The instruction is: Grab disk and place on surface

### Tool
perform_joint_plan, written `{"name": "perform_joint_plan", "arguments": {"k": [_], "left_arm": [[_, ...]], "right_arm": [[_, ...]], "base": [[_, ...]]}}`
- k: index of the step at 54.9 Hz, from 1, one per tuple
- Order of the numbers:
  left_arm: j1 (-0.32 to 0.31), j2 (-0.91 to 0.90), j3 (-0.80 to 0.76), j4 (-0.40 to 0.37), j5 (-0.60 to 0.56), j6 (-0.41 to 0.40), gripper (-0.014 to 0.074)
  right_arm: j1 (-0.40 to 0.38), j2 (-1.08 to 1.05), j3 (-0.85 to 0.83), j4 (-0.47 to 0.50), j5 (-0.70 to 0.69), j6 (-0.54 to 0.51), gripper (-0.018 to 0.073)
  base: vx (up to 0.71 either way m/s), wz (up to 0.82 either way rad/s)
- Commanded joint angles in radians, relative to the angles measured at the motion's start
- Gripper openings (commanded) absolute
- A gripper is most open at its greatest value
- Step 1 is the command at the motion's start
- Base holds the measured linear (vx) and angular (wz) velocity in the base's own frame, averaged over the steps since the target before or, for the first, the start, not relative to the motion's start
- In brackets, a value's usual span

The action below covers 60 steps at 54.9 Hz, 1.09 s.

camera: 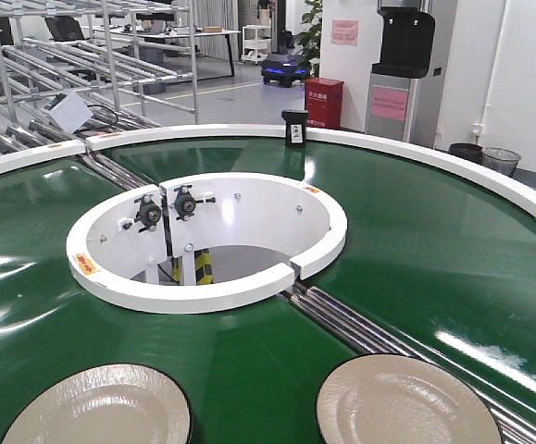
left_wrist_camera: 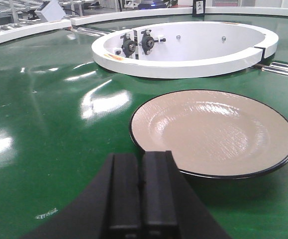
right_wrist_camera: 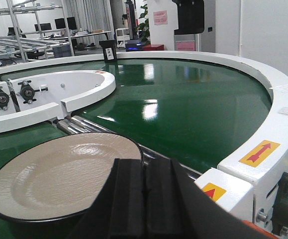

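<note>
Two disks, both on the green conveyor belt [camera: 416, 231]: left disk [camera: 101, 407] and right disk [camera: 402, 402], the latter just beside the steel rollers [camera: 360, 324]. Each is round, shallow and glossy beige with a thin black rim.

Two hands:
- Left hand [left_wrist_camera: 143, 189]: clenched, empty, at the left disk's near rim.
- Right hand [right_wrist_camera: 144, 199]: clenched, empty, at the right disk's rim.

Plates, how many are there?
2. The left plate lies on the green belt at the bottom left of the front view; the right plate lies at the bottom right. More could be outside the picture.
</note>
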Motion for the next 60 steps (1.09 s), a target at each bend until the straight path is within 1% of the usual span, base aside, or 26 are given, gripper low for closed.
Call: {"name": "perform_joint_plan", "arguments": {"k": [1,32,41,46,48,51,53,55,56,60], "left_arm": [[0.001,-0.016,-0.034,0.001,-0.089,-0.007,-0.0001],[0.001,-0.016,-0.034,0.010,-0.092,-0.007,-0.0001],[0.001,-0.016,-0.034,0.010,-0.164,-0.007,-0.0001],[0.001,-0.016,-0.034,0.010,-0.250,-0.007,-0.0001],[0.001,-0.016,-0.034,0.011,-0.339,0.001,-0.0001],[0.001,-0.016,-0.045,0.004,-0.454,-0.007,-0.0001],[0.001,-0.014,-0.071,-0.013,-0.472,-0.033,-0.0001],[0.001,-0.009,-0.121,-0.027,-0.456,-0.059,-0.0001],[0.001,-0.002,-0.141,-0.026,-0.446,-0.059,-0.0001],[0.001,0.047,-0.278,0.004,-0.389,-0.018,-0.0001]], "right_arm": [[0.000,-0.014,-0.005,0.002,-0.083,-0.012,-0.0009],[0.000,-0.014,-0.005,0.002,-0.085,-0.013,-0.0009],[0.000,-0.014,-0.005,0.002,-0.118,-0.012,-0.0009],[0.000,-0.014,-0.008,0.002,-0.203,-0.011,-0.0009],[0.000,-0.014,-0.013,0.002,-0.253,-0.009,-0.0009],[0.000,-0.014,-0.037,0.002,-0.331,-0.009,-0.0009],[0.000,-0.014,-0.077,0.002,-0.367,-0.013,-0.0009],[0.000,-0.014,-0.125,0.002,-0.371,-0.026,-0.0009],[0.000,-0.011,-0.160,0.002,-0.369,-0.037,-0.0009],[0.000,0.033,-0.303,0.002,-0.337,-0.085,-0.0009]], "base": [[0.00,0.00],[0.00,0.00],[0.00,0.00],[0.00,0.00],[0.00,0.00],[0.00,0.00],[0.00,0.00],[0.00,0.00],[0.00,0.00],[0.00,0.00]]}}
